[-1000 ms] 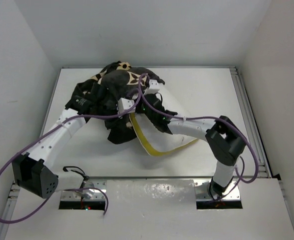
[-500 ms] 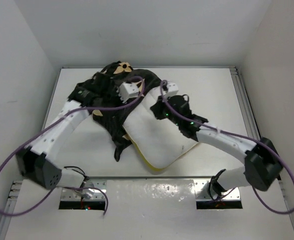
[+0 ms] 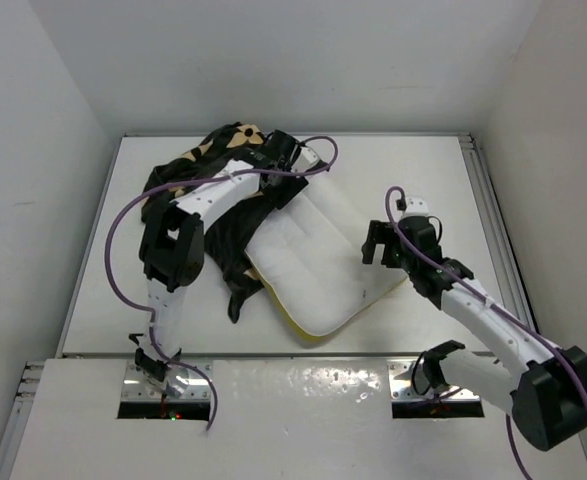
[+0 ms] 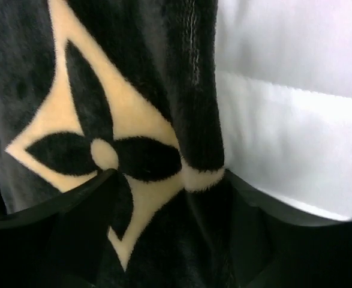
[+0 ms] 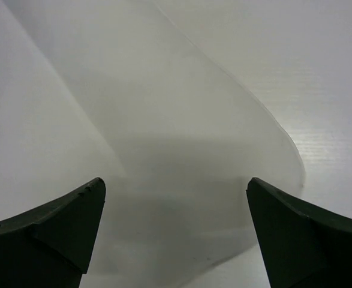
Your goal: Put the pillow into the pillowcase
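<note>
right gripper (image 5: 174,183) jaws wide apart, empty, over pillow (image 3: 308,270) corner | left gripper (image 4: 173,207) jaws apart, pillowcase (image 3: 225,232) fold between them | pillow flat on table (image 3: 423,170), far edge touching bunched pillowcase, mostly outside it | left arm lies across pillowcase | count: 1 pillow, 1 pillowcase, 2 grippers

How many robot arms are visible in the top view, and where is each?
2. The left arm reaches to the pillowcase at the far side of the table. The right arm is at the near right, its end effector beside the pillow. None hidden.
</note>
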